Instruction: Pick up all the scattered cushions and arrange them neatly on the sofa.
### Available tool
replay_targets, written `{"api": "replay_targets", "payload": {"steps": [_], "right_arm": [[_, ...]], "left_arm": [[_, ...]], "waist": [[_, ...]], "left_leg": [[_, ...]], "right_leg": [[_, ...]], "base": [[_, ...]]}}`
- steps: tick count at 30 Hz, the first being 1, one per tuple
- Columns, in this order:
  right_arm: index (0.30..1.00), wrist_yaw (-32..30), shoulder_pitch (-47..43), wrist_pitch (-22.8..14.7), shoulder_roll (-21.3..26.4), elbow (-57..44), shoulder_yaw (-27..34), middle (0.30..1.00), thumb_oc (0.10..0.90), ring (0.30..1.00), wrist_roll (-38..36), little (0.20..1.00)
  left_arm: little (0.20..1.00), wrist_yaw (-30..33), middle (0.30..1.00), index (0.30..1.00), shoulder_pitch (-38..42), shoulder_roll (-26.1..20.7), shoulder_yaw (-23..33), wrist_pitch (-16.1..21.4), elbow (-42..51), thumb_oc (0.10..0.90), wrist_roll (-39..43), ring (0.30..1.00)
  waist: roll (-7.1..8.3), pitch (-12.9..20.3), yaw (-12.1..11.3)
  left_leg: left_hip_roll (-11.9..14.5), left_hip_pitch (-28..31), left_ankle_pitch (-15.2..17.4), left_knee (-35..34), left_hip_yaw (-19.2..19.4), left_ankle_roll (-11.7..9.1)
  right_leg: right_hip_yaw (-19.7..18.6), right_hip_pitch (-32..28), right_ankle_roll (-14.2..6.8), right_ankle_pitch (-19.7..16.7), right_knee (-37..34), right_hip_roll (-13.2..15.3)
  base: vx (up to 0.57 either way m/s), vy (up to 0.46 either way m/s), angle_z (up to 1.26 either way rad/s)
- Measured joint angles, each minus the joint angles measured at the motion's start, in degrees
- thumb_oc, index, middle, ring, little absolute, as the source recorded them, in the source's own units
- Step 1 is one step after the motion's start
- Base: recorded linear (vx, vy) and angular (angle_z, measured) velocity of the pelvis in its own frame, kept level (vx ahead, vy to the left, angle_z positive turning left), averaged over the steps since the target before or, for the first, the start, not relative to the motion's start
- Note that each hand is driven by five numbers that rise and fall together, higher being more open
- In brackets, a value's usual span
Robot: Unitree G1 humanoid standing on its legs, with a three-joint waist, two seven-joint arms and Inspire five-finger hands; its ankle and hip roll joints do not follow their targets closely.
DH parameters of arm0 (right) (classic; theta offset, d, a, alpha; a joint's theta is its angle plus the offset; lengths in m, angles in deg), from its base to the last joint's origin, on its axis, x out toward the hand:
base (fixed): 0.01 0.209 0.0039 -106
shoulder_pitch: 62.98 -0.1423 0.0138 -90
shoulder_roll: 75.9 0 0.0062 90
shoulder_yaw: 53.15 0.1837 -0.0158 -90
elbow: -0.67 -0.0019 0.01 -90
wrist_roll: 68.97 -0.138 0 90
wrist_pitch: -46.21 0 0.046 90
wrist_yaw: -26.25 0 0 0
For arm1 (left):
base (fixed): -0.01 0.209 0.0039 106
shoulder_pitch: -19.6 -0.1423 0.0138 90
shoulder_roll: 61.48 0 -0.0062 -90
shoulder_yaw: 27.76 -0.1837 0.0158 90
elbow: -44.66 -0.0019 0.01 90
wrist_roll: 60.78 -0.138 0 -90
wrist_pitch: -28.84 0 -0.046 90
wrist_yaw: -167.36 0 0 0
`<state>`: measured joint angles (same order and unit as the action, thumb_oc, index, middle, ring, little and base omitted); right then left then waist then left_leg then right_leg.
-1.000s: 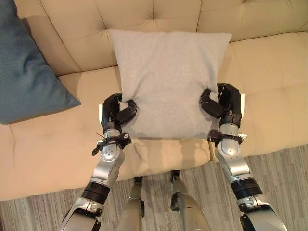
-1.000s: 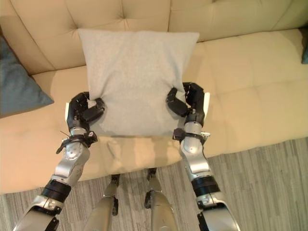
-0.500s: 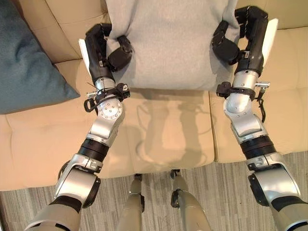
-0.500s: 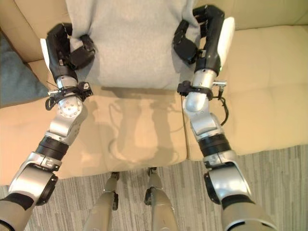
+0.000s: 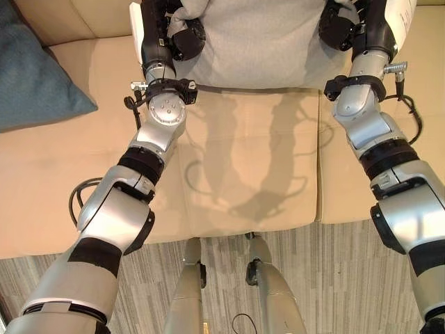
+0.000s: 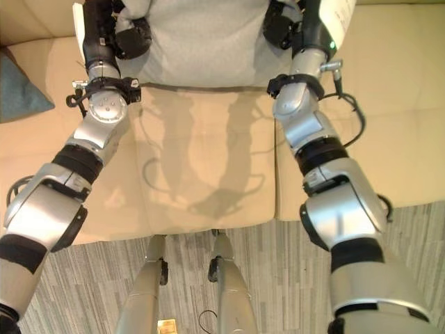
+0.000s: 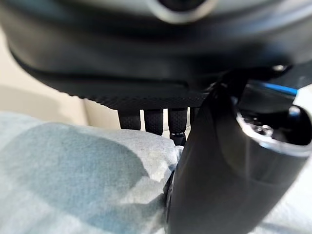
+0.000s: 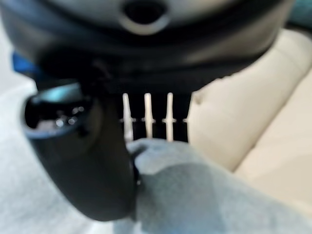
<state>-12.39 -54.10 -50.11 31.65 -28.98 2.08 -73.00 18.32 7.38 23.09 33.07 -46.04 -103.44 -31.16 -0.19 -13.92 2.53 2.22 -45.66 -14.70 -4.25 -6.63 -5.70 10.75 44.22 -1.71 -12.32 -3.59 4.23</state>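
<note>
Light grey cushion (image 5: 261,42) held up over the beige sofa (image 5: 243,167), at the back of the seat toward the backrest, its bottom edge hanging just above the seat cushion and throwing a shadow with the arms onto it; upper part of the cushion runs out of view. Fabric is plain, matte, slightly fuzzy weave, no pattern, soft and plump, puckered into folds where it is gripped. Left hand (image 5: 170,31) clamps the cushion's left side, thumb pressed into the front face and fingers (image 7: 153,122) wrapped behind the edge, cloth bunched between them in the left wrist view. Right hand (image 5: 351,24) grips the cushion's right side the same way, thumb (image 8: 92,156) on the front, fingers behind the fold of grey cloth in the right wrist view. Both arms stretched forward, roughly level with each other, cushion hanging fairly straight between them. A second cushion, dark teal (image 5: 35,76), lies on the sofa's left part, well apart from the grey one, leaning toward the backrest. Striped grey carpet (image 5: 334,278) on the floor in front of the sofa
</note>
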Motion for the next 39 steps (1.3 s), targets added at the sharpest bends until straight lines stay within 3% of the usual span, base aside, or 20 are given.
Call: {"api": "replay_targets", "payload": {"steps": [1,3,4,15,18,24,27,31,34,35,37,39], "right_arm": [[0.476,1.12,-1.3,0.58,0.25,0.82,-0.85,0.476,0.518,0.476,-1.3,0.476],[0.785,2.18,-1.84,0.65,0.79,0.48,-0.87,0.785,0.723,0.785,-4.3,0.785],[0.9,3.23,-2.92,1.01,1.07,2.26,-0.82,0.9,0.8,0.9,-7.45,0.9],[0.9,6.97,-1.76,3.07,2.24,1.96,-0.08,0.9,0.8,0.9,-12.83,0.9],[0.9,8.31,-0.58,3.03,2.28,1.5,1.5,0.9,0.8,0.9,-12.85,0.9],[0.9,11.98,6.39,2.27,4.33,-2.93,3.83,0.9,0.8,0.9,-12.29,0.9],[0.9,13.44,17.92,1.93,4.95,-4.67,11.5,0.9,0.8,0.9,-11.8,0.9],[0.9,13.59,30.23,1.9,6.5,-12.03,18.66,0.9,0.8,0.9,-10.66,0.9],[0.9,15.18,47.51,1.05,5.64,-24.57,26.66,0.9,0.8,0.9,-8.71,0.9],[0.9,15.89,52.37,0.67,5.03,-26.76,27.54,0.9,0.8,0.9,-7.72,0.9],[0.9,18.55,62.69,0.18,-0.92,-27.71,30.01,0.9,0.8,0.9,-5.42,0.9],[0.9,21.66,69.79,0.69,-3.32,-26.04,29.16,0.9,0.8,0.9,-3.39,0.9]], "left_arm": [[0.9,-0.87,0.9,0.9,0.4,-0.05,-0.01,-0.02,-0.17,0.8,1.43,0.9],[0.9,-1.81,0.9,0.9,0.71,0.23,-0.11,0.33,0.17,0.8,4.0,0.9],[0.9,-2.42,0.9,0.9,1.05,0.49,-0.13,0.39,0.21,0.8,5.54,0.9],[0.9,-5.59,0.9,0.9,-3.25,1.15,0.56,1.07,5.32,0.8,8.51,0.9],[0.9,-6.83,0.9,0.9,-3.99,-0.22,0.34,0.83,5.8,0.8,8.49,0.9],[0.9,-10.53,0.9,0.9,-10.75,-8.51,1.2,0.07,9.27,0.8,6.56,0.9],[0.9,-12.53,0.9,0.9,-21.32,-12.23,9.44,-0.52,9.02,0.8,6.31,0.9],[0.9,-12.81,0.9,0.9,-33.44,-13.36,17.94,-0.38,13.99,0.8,6.19,0.9],[0.9,-13.55,0.9,0.9,-50.64,-11.59,23.35,-0.49,23.18,0.8,4.34,0.9],[0.9,-14.19,0.9,0.9,-55.49,-10.46,23.81,-0.52,25.1,0.8,3.39,0.9],[0.9,-15.96,0.9,0.9,-66.74,-6.98,23.69,-1.15,25.95,0.8,0.41,0.9],[0.9,-17.88,0.9,0.9,-74.39,-5.9,22.05,-3.43,26.67,0.8,-3.98,0.9]], "waist": [[0.0,0.0,-0.11],[0.02,-0.01,-0.12],[0.02,-0.01,-0.33],[0.01,-0.01,-0.48],[0.01,-0.01,-0.58],[0.01,-0.02,-0.74],[0.0,-0.02,-0.84],[0.01,-0.02,-0.89],[0.01,-0.02,-0.9],[0.02,-0.03,-0.84],[0.35,0.13,-0.62],[0.11,0.39,-0.57]], "left_leg": [[0.01,-0.46,-0.01,-0.01,0.01,0.01],[0.02,-1.27,-0.03,0.02,0.0,0.03],[-0.02,-1.82,-0.11,0.07,-0.03,0.05],[-0.28,-2.44,-0.13,0.06,-0.04,0.08],[-0.28,-1.88,-0.13,0.03,0.1,0.08],[-0.09,1.21,-0.14,-0.07,0.99,0.08],[-0.01,7.67,-0.12,-0.69,1.53,0.07],[-0.18,11.15,-0.1,-0.72,2.09,0.05],[-0.19,15.36,0.63,-0.75,3.0,-0.69],[-0.27,16.93,0.64,-0.75,3.05,-0.68],[-0.13,22.41,1.41,-0.77,3.23,-1.39],[0.56,26.86,4.23,-0.79,3.78,-1.54]], "right_leg": [[-0.03,0.44,0.0,0.0,0.0,-0.01],[0.0,1.23,0.0,0.0,0.0,-0.06],[0.0,1.7,0.0,0.0,0.0,-0.06],[0.01,2.66,-0.53,0.36,1.09,0.07],[-0.11,2.49,-0.62,0.42,1.59,0.13],[-0.25,-0.19,-0.65,0.45,1.59,0.28],[-0.15,-6.46,-2.12,1.56,1.37,0.25],[-0.17,-10.02,-2.81,2.09,1.14,0.23],[-0.04,-15.12,-3.74,2.84,-0.23,0.15],[0.0,-16.94,-3.72,2.82,-0.68,0.2],[0.03,-22.65,-4.87,4.0,-1.09,0.41],[0.0,-27.05,-3.73,5.86,-1.63,-0.31]], "base": [[0.0,0.0,0.0],[0.0,-0.02,0.01],[0.0,-0.032,0.02],[0.0,-0.008,0.01],[0.0,-0.009,-0.04],[0.0,-0.01,-0.03],[0.0,0.0,0.0],[0.0,0.0,0.0],[0.02,0.014,0.04],[0.01,0.026,0.08],[0.01,0.018,0.02],[0.03,0.033,-0.08]]}}
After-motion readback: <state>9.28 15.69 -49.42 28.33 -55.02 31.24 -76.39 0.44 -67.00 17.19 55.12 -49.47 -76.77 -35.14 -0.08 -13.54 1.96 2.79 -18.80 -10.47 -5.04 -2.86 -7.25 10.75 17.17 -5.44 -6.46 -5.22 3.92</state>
